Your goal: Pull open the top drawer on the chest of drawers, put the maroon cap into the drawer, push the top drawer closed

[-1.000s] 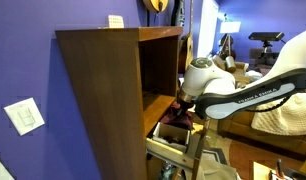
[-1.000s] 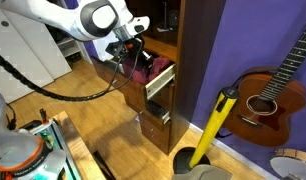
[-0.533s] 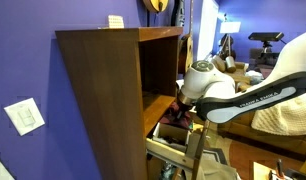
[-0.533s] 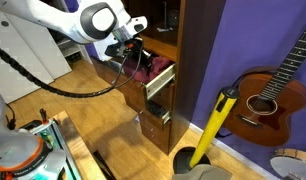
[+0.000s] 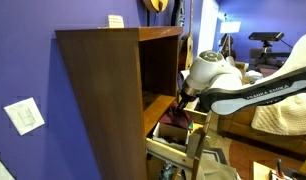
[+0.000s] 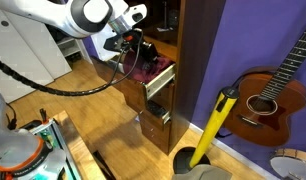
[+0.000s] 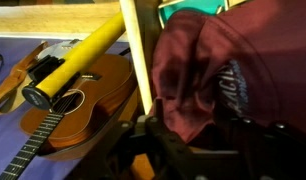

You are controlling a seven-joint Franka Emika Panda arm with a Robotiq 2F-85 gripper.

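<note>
The chest of drawers (image 5: 103,90) (image 6: 185,50) is tall and dark brown. Its top drawer (image 6: 159,82) (image 5: 193,121) stands pulled out. The maroon cap (image 6: 149,68) (image 7: 218,70) lies bunched inside the drawer, its white logo showing in the wrist view. In that view the drawer's pale wooden side (image 7: 141,60) runs along the cap's left. My gripper (image 6: 135,50) (image 5: 179,104) (image 7: 193,128) hangs just above the cap. Its dark fingers (image 7: 143,128) are spread apart, with the cap's fabric below and between them.
A lower drawer (image 5: 169,148) (image 6: 153,124) also stands open with clutter in it. A guitar (image 6: 268,95) (image 7: 73,105) hangs on the purple wall beside the chest, with a yellow tube (image 6: 215,125) (image 7: 83,62) propped next to it. Wooden floor lies in front.
The gripper has opened and risen a little off the cap, which stays in the top drawer. The arm's wrist has lifted slightly in both exterior views.
</note>
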